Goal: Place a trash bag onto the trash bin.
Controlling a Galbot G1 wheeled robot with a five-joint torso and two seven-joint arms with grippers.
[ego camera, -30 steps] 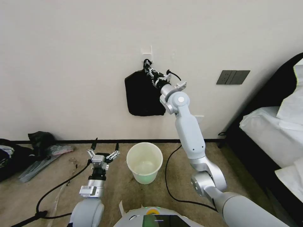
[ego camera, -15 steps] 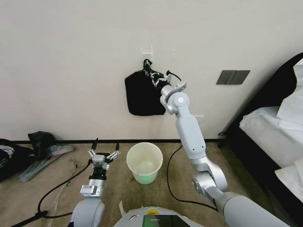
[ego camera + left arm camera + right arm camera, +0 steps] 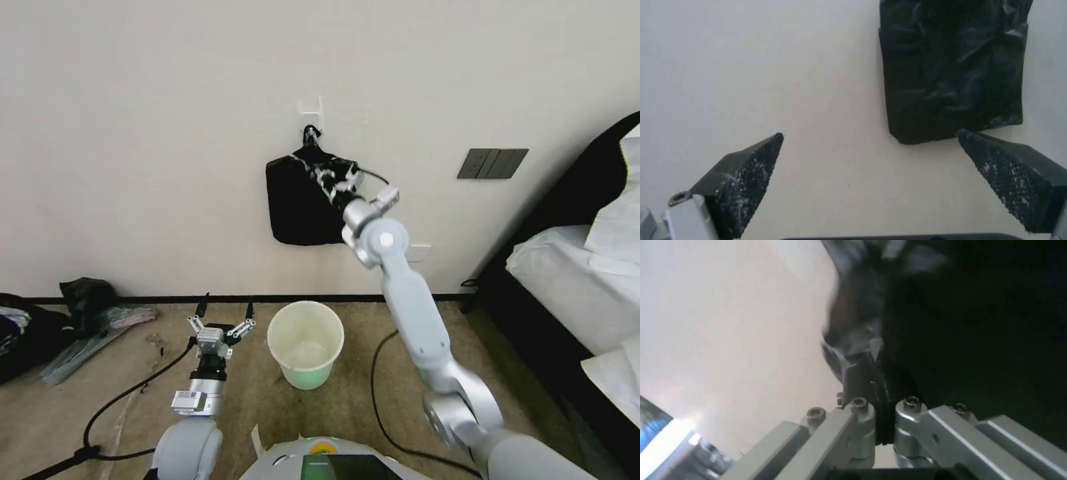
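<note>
In the head view the right gripper (image 3: 325, 175) is raised against the black pack (image 3: 300, 203) hanging from a wall hook (image 3: 311, 107); its fingertips are lost against the black plastic, while the cream trash bin (image 3: 305, 343) stands open on the carpet, nothing visible inside, beside the low, spread-fingered left gripper (image 3: 223, 313). The left wrist view shows the black pack (image 3: 951, 66), its top cut off, beyond two parted pads (image 3: 746, 176). The right wrist view shows the fingers (image 3: 867, 373) pressed together on a fold of black film (image 3: 858, 306), blurred.
</note>
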